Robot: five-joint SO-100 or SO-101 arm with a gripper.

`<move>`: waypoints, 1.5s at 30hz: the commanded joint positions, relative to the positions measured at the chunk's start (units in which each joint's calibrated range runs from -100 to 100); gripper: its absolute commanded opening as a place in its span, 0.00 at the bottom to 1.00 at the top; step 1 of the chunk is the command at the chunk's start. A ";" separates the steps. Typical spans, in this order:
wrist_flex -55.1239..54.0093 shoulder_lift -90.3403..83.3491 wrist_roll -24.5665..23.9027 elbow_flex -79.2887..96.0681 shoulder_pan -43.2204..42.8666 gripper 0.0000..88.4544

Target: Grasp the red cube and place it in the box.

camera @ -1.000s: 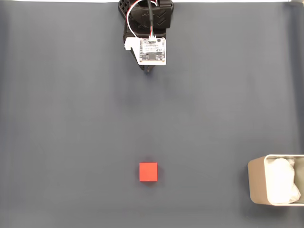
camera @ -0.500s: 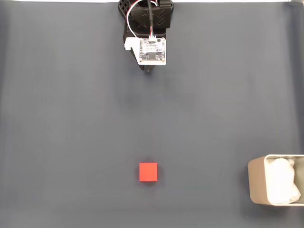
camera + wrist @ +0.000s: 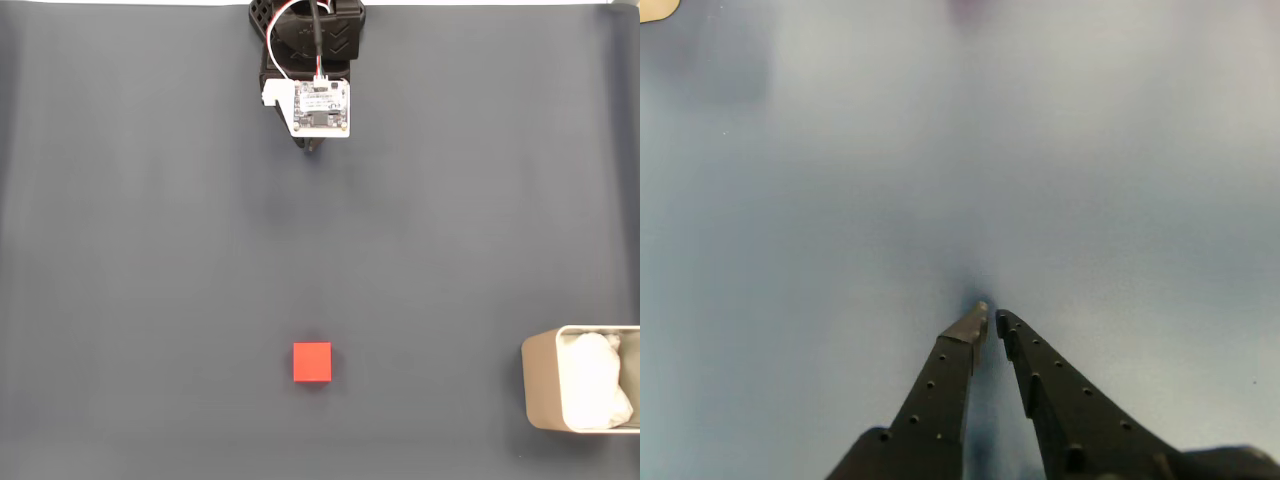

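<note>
**Arm at rest, cube and box well apart on the dark mat**

The fixed view showed the arm (image 3: 312, 70) at the top edge of the dark mat (image 3: 150, 250), seen from above with its small circuit board facing the camera. The red cube (image 3: 312, 362) lay flat on the mat directly below the arm in this view and well apart from it. The box (image 3: 545, 392) sat at the lower right, cut off by the frame edge, with white padding (image 3: 593, 380) inside it. Cube and box were also well apart.

The wrist view showed the gripper (image 3: 990, 316) entering from the bottom edge, its two dark fingers (image 3: 940, 385) drawn together to a narrow point with only a sliver of gap at the tips, and nothing between them. Bare mat lay ahead of them.

Risks, as judged from this layout: a gripper this nearly closed would push the cube instead of straddling it unless it opened wide first. The cube was small and light-looking, so one finger landing on it off-centre could slide or spin it on the smooth mat. The padding left little free room in the box, so a cube released near the rim might bounce or roll out.

The fixed view gave the positions of cube and box; the wrist view gave the finger spacing, which the arm's body hid from above.
</note>
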 commanded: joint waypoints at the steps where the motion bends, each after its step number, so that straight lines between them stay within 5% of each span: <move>1: -5.44 -0.87 -0.10 0.45 -0.22 0.00; 19: -25.44 2.42 1.27 -4.29 -1.15 0.00; 45: -17.73 44.28 -0.93 -53.11 -2.00 0.00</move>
